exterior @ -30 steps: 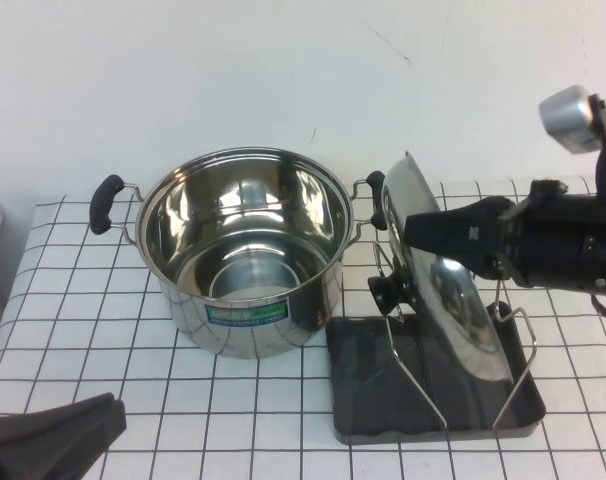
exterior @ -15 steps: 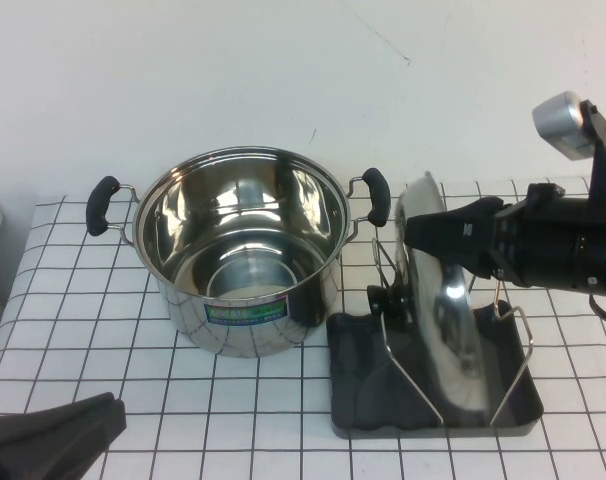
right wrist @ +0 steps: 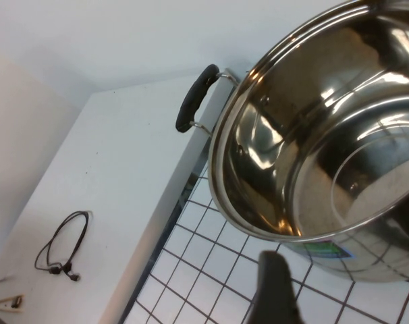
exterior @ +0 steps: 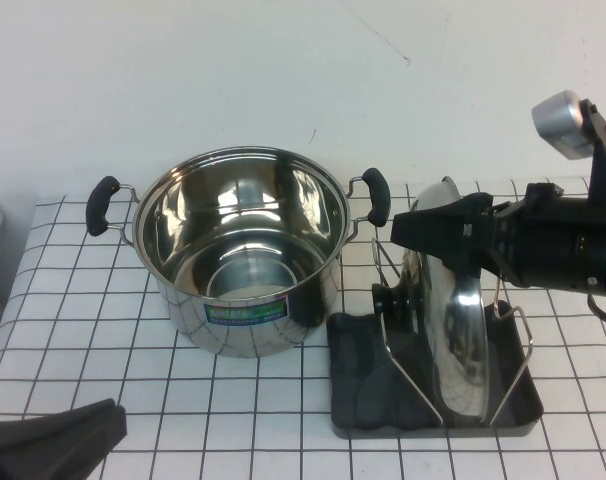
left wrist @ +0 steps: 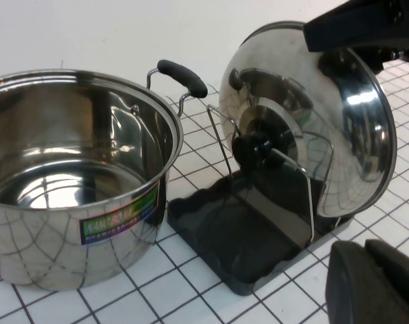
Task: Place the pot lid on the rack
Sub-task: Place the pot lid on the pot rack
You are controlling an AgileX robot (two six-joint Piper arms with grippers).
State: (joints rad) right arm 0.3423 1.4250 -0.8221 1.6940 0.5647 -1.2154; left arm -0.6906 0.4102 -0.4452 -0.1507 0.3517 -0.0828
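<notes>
Pot lid [exterior: 451, 330] standing on edge in the rack [exterior: 431, 345], black knob toward the steel pot [exterior: 241, 250], on the checked table [exterior: 103, 330]. Right gripper [exterior: 428, 228] at the lid's upper rim, fingers open at that rim. Left gripper [exterior: 48, 445] raised above the table's near left corner, well apart from everything, finger state impossible to tell

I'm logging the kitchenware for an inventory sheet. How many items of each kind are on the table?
Pot: 1
Pot lid: 1, on edge in the rack, with the right claw at its top rim
Rack with tray: 1
Total: 3
The left claw sits at the table's near left corner, holding nothing.
</notes>
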